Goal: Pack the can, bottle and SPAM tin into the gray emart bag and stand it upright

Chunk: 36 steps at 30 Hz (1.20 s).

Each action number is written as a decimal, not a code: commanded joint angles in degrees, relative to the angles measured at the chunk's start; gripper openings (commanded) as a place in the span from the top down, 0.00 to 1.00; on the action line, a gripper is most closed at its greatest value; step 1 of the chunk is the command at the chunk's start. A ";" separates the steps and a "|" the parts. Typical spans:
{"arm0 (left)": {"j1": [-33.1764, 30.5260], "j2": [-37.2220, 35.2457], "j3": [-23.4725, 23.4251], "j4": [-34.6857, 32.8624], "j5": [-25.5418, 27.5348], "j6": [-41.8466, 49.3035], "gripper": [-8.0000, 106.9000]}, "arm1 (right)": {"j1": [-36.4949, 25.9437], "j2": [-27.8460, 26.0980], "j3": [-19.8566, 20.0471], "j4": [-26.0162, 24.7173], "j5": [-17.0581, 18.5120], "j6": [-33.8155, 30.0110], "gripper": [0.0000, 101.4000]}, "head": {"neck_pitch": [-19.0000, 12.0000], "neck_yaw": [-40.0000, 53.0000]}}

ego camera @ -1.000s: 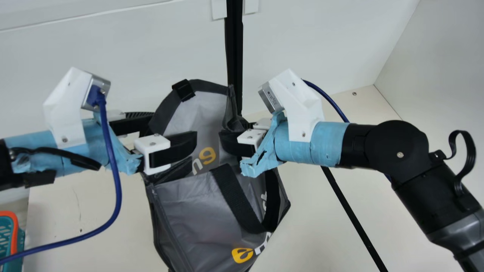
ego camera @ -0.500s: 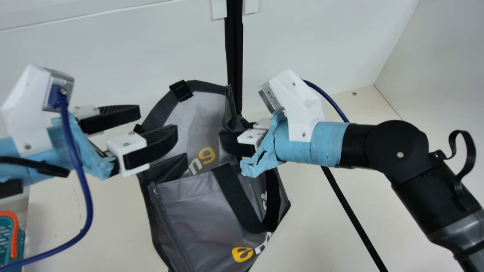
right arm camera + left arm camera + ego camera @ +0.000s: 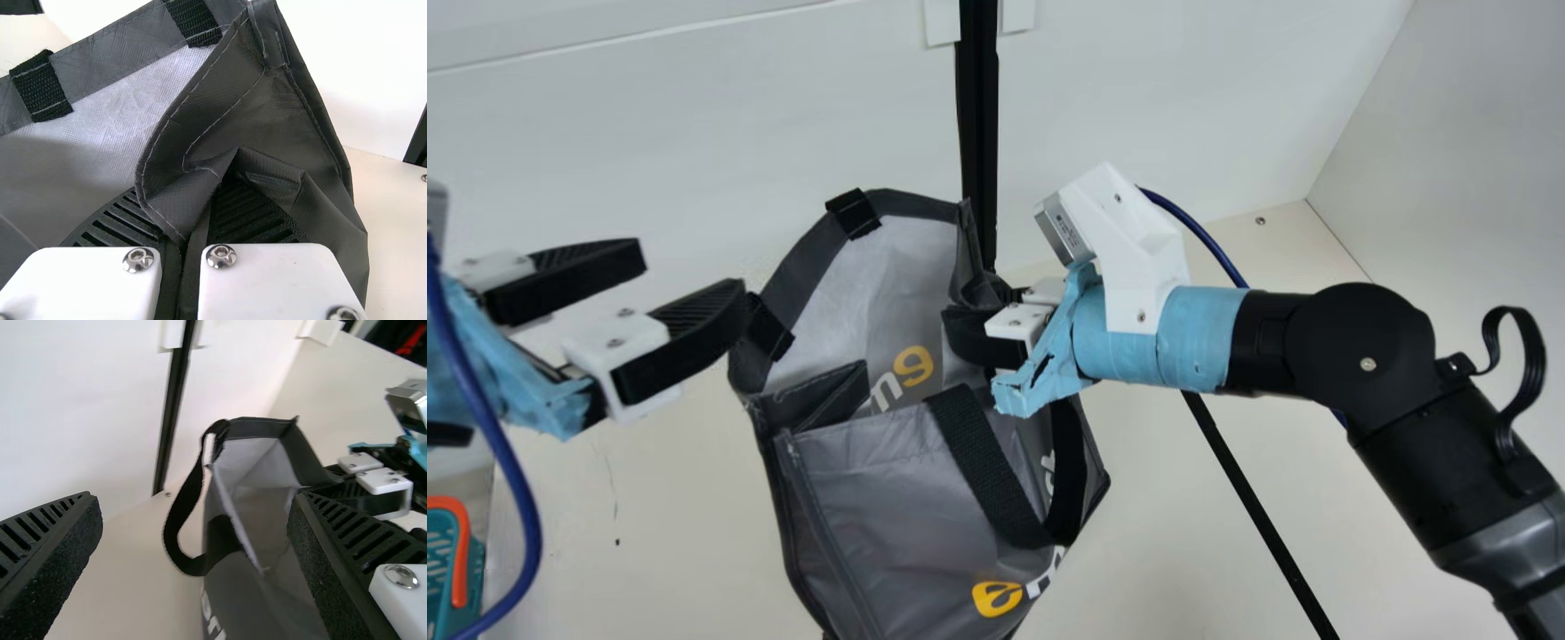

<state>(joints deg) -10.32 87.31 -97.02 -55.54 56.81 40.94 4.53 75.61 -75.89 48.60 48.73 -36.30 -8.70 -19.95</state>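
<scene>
Gray emart bag [image 3: 889,507]: is gaping at the top.
Black handle [image 3: 987,467]: is hanging down over its front.
Right gripper [image 3: 974,311]: is pinching the bag's upper edge.
Left gripper [image 3: 692,274]: is hovering, spread wide, beside it.
Teal basket [image 3: 461,551]: is sitting at lower left.

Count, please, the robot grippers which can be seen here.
2: the left gripper, open at the main view's left, and the right gripper, shut on the rim of the gray bag.
</scene>
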 commanded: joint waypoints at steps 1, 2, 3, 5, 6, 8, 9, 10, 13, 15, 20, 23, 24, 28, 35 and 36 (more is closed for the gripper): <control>0.48 -1.14 0.78 3.73 -0.64 -1.93 0.15 | 0.00 0.00 0.00 0.00 0.00 0.00 1.00 | -1.30 -0.05; 0.69 -1.65 1.17 5.42 -0.96 -3.01 0.15 | 0.00 0.00 0.00 0.00 0.00 0.00 1.00 | -1.30 -0.05; 0.87 -2.15 1.51 7.15 -1.25 -4.13 0.15 | 0.00 0.00 0.00 0.00 0.00 0.00 1.00 | -1.30 -0.05; 1.14 -3.08 2.15 10.65 -1.81 -6.47 0.15 | 0.00 0.00 0.00 0.00 0.00 0.00 1.00 | -1.30 -0.05; 1.24 -3.53 2.46 12.53 -2.07 -7.75 0.15 | 0.00 0.00 0.00 0.00 0.00 0.00 1.00 | -1.30 -0.05; 1.42 -4.40 3.06 16.31 -2.51 -10.35 0.15 | 0.00 0.00 0.00 0.00 0.00 0.00 1.00 | -1.30 -0.05; 1.46 -4.82 3.32 18.36 -2.66 -11.78 0.15 | 0.00 0.00 0.00 0.00 0.00 0.00 1.00 | -1.30 -0.05; 1.52 -5.22 3.57 20.38 -2.80 -13.17 0.15 | 0.00 0.00 0.00 0.00 0.00 0.00 1.00 | -1.30 -0.05; 1.57 -6.41 4.25 26.58 -2.88 -17.34 0.15 | 0.00 0.00 0.00 0.00 0.00 0.00 1.00 | -1.30 -0.05; 1.49 -7.16 4.62 30.80 -2.71 -20.11 0.15 | 0.00 0.00 0.00 0.00 0.00 0.00 1.00 | -1.30 -0.05; 1.23 -8.98 5.61 40.71 -1.55 -26.32 0.15 | 0.00 0.00 0.00 0.00 0.00 0.00 1.00 | -1.30 -0.05; 0.75 -10.03 6.29 46.53 -0.45 -30.00 0.15 | 0.00 0.00 0.00 0.00 0.00 0.00 1.00 | -1.30 -0.05; 0.54 -10.37 6.57 48.41 -0.07 -31.18 0.15 | 0.00 0.00 0.00 0.00 0.00 0.00 1.00 | -1.30 -0.05; -0.31 -11.66 7.86 54.72 1.42 -35.24 0.15 | 0.00 0.00 0.00 0.00 0.00 0.00 1.00 | -1.30 -0.05; -1.54 -13.97 10.98 61.78 3.48 -40.41 0.15 | 0.00 0.00 0.00 0.00 0.00 0.00 1.00 | -1.30 -0.05; -1.51 -13.72 10.49 59.72 3.33 -39.45 0.15 | 0.00 0.00 0.00 0.00 0.00 0.00 1.00 | -1.30 -0.05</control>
<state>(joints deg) -11.83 73.36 -86.09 5.24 60.45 0.92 4.53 75.61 -75.89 48.60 48.73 -36.30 -8.70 -19.86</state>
